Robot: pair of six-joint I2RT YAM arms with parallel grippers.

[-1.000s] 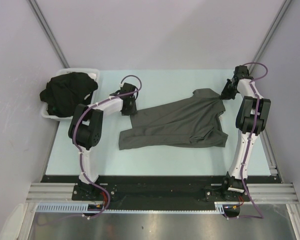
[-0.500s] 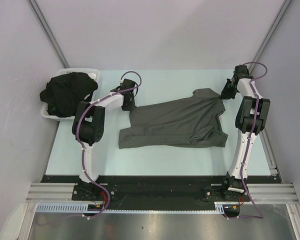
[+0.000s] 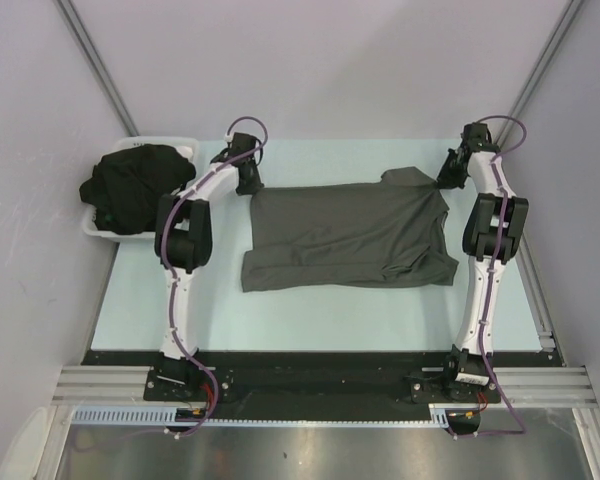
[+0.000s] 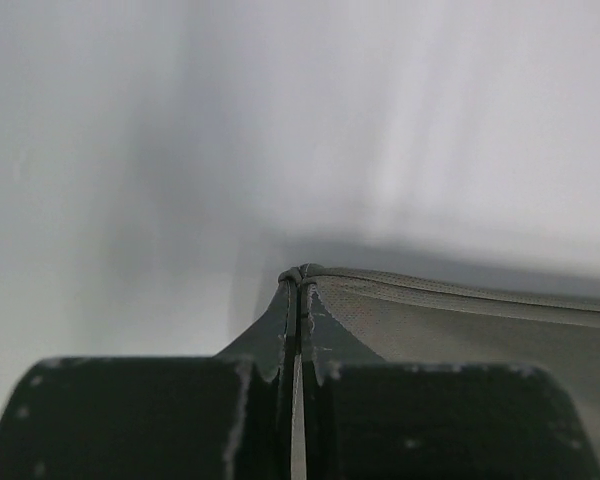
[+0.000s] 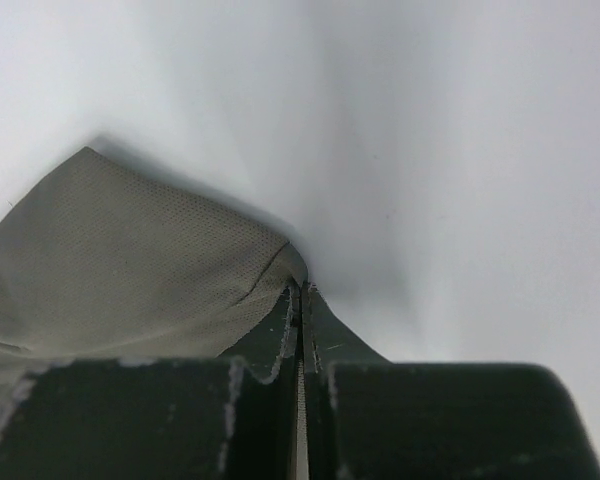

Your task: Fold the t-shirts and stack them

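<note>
A charcoal grey t-shirt (image 3: pixel 345 235) lies stretched across the middle of the table. My left gripper (image 3: pixel 250 185) is shut on its far left corner; in the left wrist view the hem (image 4: pixel 450 300) runs off to the right from the pinched jaws (image 4: pixel 301 280). My right gripper (image 3: pixel 448 182) is shut on the far right corner, where the grey cloth (image 5: pixel 130 260) bunches left of the closed jaws (image 5: pixel 301 290). More t-shirts, black ones (image 3: pixel 135 185), sit heaped in the white tray (image 3: pixel 185 146) at the far left.
The pale table (image 3: pixel 330 310) ends at a dark front rail (image 3: pixel 310 365). Grey walls stand on both sides and behind. Both arm bases are bolted at the near edge.
The left gripper closed on the shirt's left corner and pulled it up and away. The right gripper tightened and moved slightly back. The shirt went from slanted and slack to spread out square.
</note>
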